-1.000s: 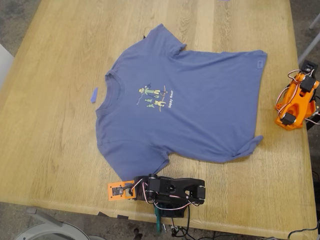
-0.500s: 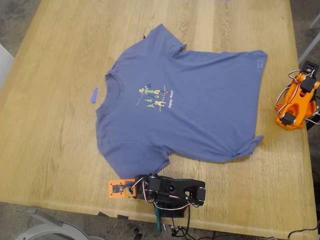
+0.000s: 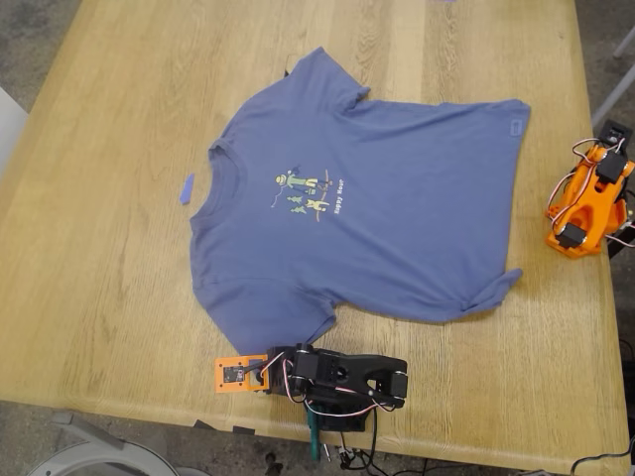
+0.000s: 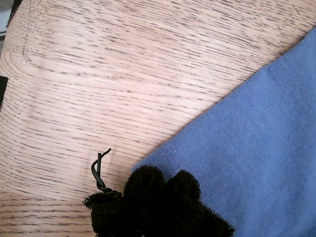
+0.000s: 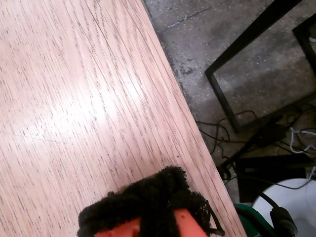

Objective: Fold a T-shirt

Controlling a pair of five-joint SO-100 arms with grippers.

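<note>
My first tool (image 4: 158,197) sits at the near hem corner of the T-shirt (image 3: 367,218); its padded tips are pressed together, with no cloth seen between them. The first wrist view shows this corner closely. The exterior view shows the whole T-shirt lying flat in the middle of the surface (image 3: 119,297) (bare wood all around). My second tool (image 5: 148,212) hangs near the surface edge; whether it is clenched I cannot tell.

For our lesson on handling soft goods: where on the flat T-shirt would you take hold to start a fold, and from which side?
Grip the T-shirt at the sleeve hem nearest the exterior view's bottom edge, coming in from that edge. The shirt lies flat, so only a free edge lets fingers slide under. My first gripper already sits at a hem.
</note>
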